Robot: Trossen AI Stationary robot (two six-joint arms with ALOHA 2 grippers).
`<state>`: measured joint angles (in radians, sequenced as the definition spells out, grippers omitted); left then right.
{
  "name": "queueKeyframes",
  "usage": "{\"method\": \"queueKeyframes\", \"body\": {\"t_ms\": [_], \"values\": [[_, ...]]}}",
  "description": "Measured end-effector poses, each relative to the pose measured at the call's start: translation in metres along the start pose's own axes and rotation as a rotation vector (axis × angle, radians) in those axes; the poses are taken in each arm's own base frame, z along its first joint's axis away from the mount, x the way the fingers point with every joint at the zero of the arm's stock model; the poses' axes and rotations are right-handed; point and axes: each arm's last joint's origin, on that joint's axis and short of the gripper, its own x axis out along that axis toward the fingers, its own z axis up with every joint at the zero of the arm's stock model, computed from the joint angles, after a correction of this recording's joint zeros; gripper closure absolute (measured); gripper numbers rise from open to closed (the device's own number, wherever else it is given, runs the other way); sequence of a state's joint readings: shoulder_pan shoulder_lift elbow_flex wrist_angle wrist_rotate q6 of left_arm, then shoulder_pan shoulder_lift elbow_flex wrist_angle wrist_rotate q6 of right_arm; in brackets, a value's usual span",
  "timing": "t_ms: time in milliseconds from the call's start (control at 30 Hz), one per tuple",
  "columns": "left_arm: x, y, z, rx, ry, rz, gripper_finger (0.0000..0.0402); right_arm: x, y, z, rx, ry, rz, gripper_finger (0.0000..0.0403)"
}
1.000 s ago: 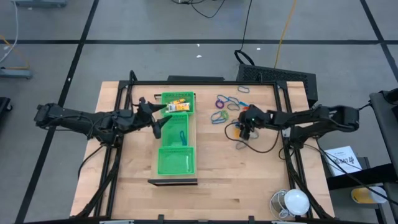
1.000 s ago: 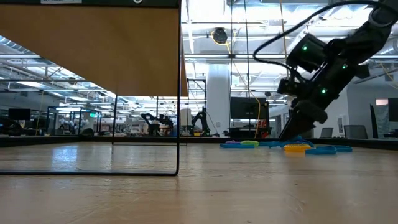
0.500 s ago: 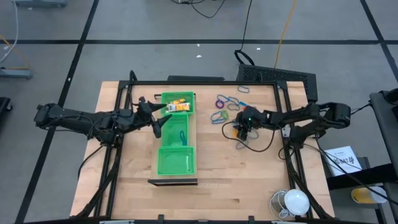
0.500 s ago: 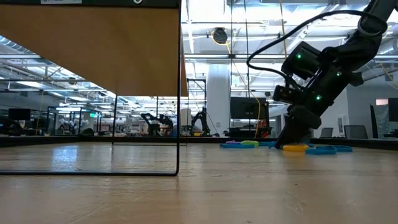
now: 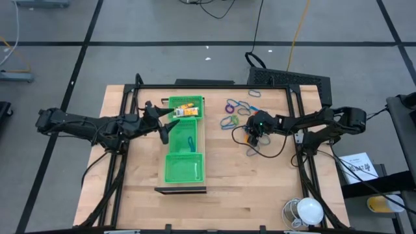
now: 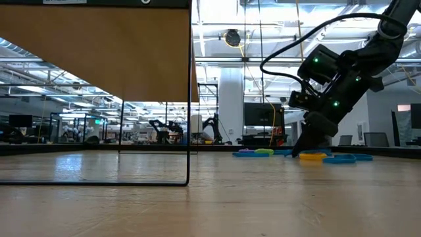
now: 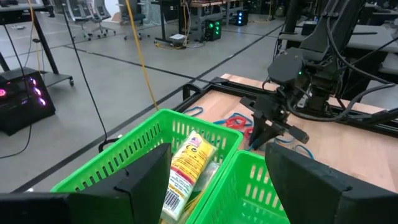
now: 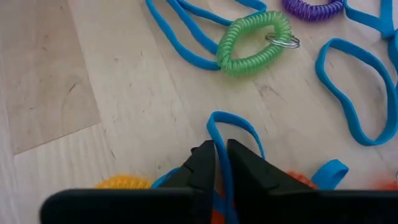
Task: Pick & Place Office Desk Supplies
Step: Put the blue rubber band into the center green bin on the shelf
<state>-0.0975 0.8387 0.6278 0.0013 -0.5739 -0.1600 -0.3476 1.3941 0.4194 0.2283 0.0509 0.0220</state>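
A: High view: we find the right gripper (image 5: 249,135) lowered onto the table (image 5: 260,188) at the near edge of the loop pile (image 5: 235,112), having moved in toward it over the last second. The left gripper (image 5: 170,123) waits beside the green tray (image 5: 184,159), whose far compartment holds yellow packets (image 5: 187,110).

B: Low view: we confirm the right gripper's tips meet the table among the loops.

A: Left wrist view: we see the left jaws spread wide and empty above the tray's far end.

B: Right wrist view: we note the change. The right jaws, parted a second ago, have now closed on a blue band (image 8: 231,132), pinching its strip between them. A green coil (image 8: 254,43) and a purple coil (image 8: 313,7) lie beyond, untouched.

A: We judge the grasp made; lifting and carrying to the tray remain.
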Motion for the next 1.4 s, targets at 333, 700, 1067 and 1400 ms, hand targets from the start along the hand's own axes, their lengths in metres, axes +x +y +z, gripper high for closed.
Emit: {"method": "queueKeyframes", "body": {"t_ms": [333,700,1067,1400], "values": [[0.0,0.0,0.0,-0.002,0.0,0.0,0.0131,-0.001,0.0,0.011,0.002,-0.117,0.004,0.0395],[0.0,-0.001,0.004,-0.08,-0.037,-0.007,0.0131,-0.007,0.001,0.03,0.007,-0.311,0.011,0.0397],[0.001,-0.004,0.017,-0.161,-0.157,-0.046,0.0131,-0.049,0.009,0.069,-0.029,-0.753,0.351,0.04],[0.032,-0.031,0.021,-0.07,-0.334,-0.274,0.0131,-0.077,0.022,0.084,-0.039,-0.968,0.712,0.04]]}}
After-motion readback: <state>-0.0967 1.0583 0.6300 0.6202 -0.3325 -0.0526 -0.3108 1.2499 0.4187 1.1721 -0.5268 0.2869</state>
